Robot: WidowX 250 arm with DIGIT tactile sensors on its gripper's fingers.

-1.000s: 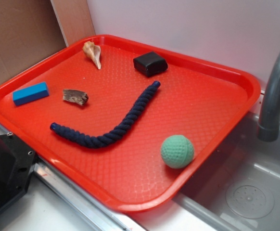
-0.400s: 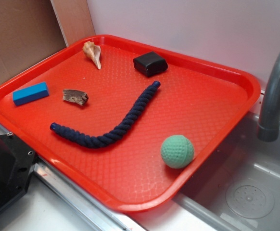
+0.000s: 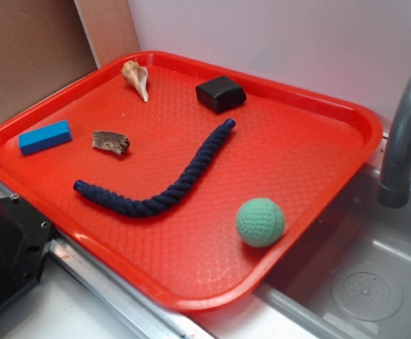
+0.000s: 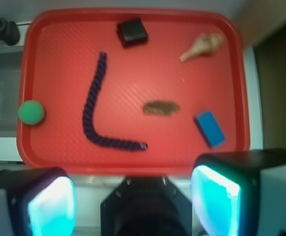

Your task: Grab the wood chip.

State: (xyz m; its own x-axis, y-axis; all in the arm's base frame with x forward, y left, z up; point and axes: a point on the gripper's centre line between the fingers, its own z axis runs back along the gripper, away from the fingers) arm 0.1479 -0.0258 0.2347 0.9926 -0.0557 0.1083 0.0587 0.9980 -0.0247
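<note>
The wood chip [image 3: 111,142] lies flat on the red tray [image 3: 347,113] near its left edge, between the blue block [image 3: 44,137] just beside it toward the left corner and one end of the dark blue rope [image 3: 164,191]; in the wrist view it [image 4: 160,107] sits a little right of centre, well short of the gripper [image 4: 133,196], which hangs high above the tray's near edge with its jaws wide apart and nothing between them. The main risk, as I judge it, is the chip's shape: it is thin, jagged and low, so the jaws could close over its top and skid off, or press one end and flip it. The tray's pebbled plastic floor looks slick enough for the chip to slide away under a sideways nudge. A descent that drifts left could catch the smooth, hard-edged block instead, and one that drifts toward the near edge could snag the braided rope, which is soft and would drag. The tan spiral seashell [image 3: 135,78] at the far left corner is similar in colour and size, so picking the wrong thing is possible, though it lies well apart. The chip itself is brown-grey weathered wood with pale streaks and a rough, splintered outline. The matte black block [image 3: 220,93] near the far edge and the dimpled green ball [image 3: 260,222] by the right edge are clear of the path
</note>
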